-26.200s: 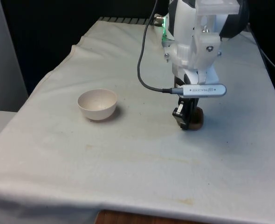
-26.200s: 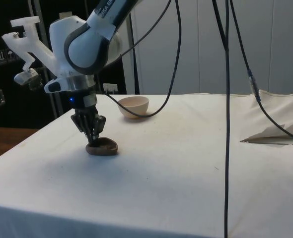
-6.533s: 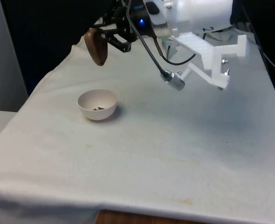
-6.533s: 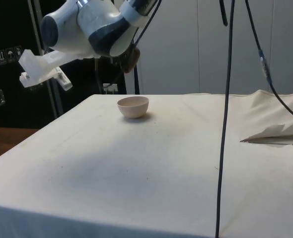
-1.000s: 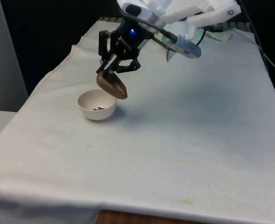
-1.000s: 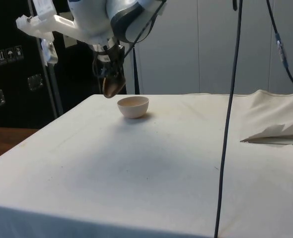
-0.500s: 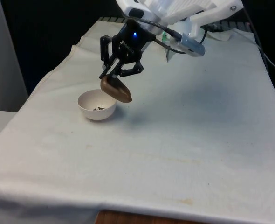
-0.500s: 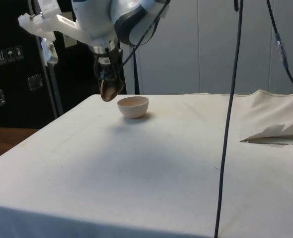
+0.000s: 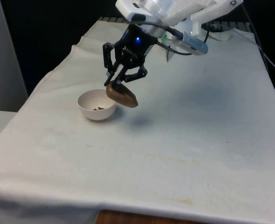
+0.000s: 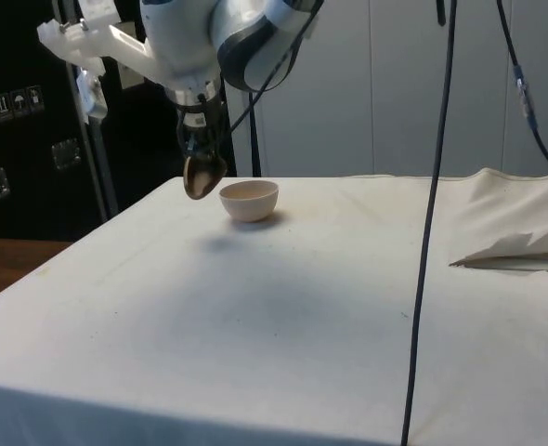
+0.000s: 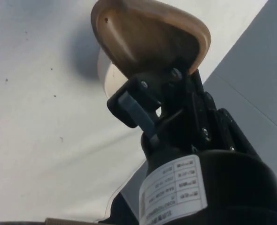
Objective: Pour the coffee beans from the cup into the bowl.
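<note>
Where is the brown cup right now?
The brown cup is held in the air by the gripper, just off the white bowl's rim on the front view's right, above the white cloth.

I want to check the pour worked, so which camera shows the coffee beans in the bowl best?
The front view: it looks down into the bowl, where the dark beans lie at the bottom. The side view sees just the bowl's outer wall and the upper part of its inside; in the wrist view the cup hides most of it.

I see a brown wooden cup (image 9: 122,95), its inside a paler tan, pinched by the black gripper (image 9: 115,83) on the white arm (image 9: 175,10). The bowl (image 9: 97,105) is cream, with dark beans (image 9: 98,108) in it. The cloth (image 9: 184,140) is white with faint yellowish stains.
</note>
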Controlling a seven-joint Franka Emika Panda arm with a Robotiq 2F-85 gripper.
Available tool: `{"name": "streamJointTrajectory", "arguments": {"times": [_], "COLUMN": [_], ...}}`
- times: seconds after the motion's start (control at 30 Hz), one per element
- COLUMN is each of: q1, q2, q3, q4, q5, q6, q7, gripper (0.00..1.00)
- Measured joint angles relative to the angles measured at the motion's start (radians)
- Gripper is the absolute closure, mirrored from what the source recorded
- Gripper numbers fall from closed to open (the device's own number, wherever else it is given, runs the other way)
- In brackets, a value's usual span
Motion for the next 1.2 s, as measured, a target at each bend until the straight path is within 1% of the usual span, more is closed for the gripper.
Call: {"name": "streamJointTrajectory", "arguments": {"times": [0.1, 0.2, 0.43, 0.63, 0.77, 0.9, 0.97, 1.17, 1.2], "q1": [-0.001, -0.004, -0.007, -0.011, -0.012, -0.014, -0.015, -0.017, -0.017], "q2": [0.003, 0.010, 0.020, 0.033, 0.037, 0.045, 0.047, 0.060, 0.064], "q3": [-0.001, -0.002, -0.002, -0.002, -0.002, -0.002, -0.002, -0.002, -0.003], "q4": [-0.002, -0.003, -0.004, -0.006, -0.006, -0.008, -0.008, -0.008, -0.008], "q5": [0.004, 0.023, 0.044, 0.081, 0.093, 0.120, 0.126, 0.182, 0.198], "q6": [0.013, 0.041, 0.076, 0.120, 0.133, 0.162, 0.167, 0.207, 0.219], "q7": [-0.008, -0.033, -0.064, -0.111, -0.124, -0.159, -0.165, -0.227, -0.245], "gripper": [1.00, 1.00, 1.00, 1.00, 1.00, 1.00, 1.00, 1.00, 1.00]}}
